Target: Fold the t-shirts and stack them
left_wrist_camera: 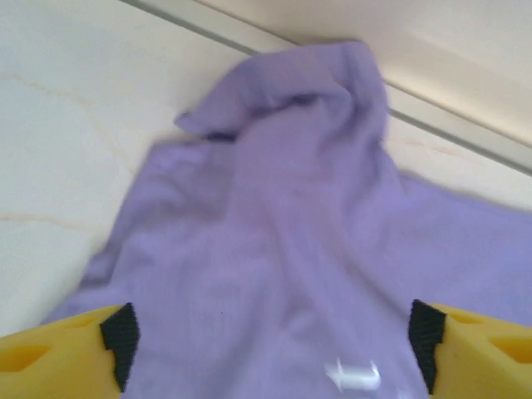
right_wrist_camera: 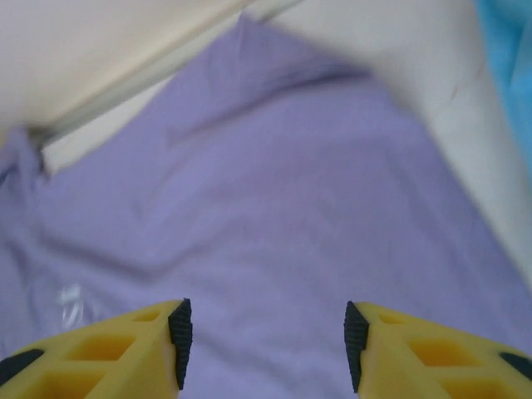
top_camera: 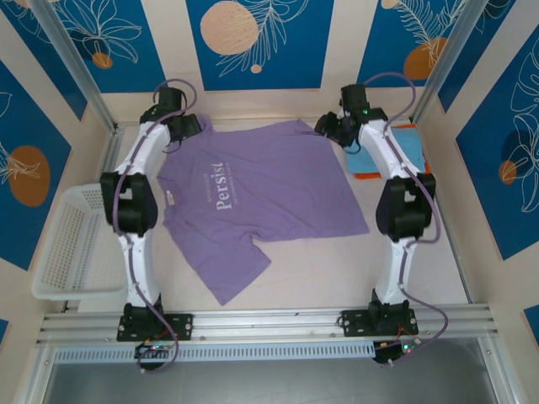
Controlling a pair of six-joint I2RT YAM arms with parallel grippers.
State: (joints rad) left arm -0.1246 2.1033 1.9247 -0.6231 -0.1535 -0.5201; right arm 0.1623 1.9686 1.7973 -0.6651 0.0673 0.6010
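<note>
Where the near rail carries both arm bases, count is two arms, one to each side of the table [top_camera: 337,269]. Between them lies the lavender-purple t-shirt [top_camera: 269,185], spread flat and turned sideways, one sleeve pointing toward the near edge. White chest lettering [top_camera: 219,187] reads "Persist"; the smaller lines beside it are too fine to read. Left of the arms, one white mesh basket [top_camera: 67,244] sits at the table edge, apart from the shirt. T-shirts counted: three. At the shirt's far left corner the left gripper [left_wrist_camera: 270,349] hangs with its yellow fingers [left_wrist_camera: 62,353] spread wide, purple cloth bunched below and nothing clamped; a blurred white mark on the cloth there is unreadable. At the far right corner the right gripper [right_wrist_camera: 264,341] likewise stands released, jaws apart above flat purple cloth. Just beyond it, at the far right of the table, the light blue t-shirt [top_camera: 410,145] lies folded on the orange t-shirt [top_camera: 368,175], whose edge shows beneath.
</note>
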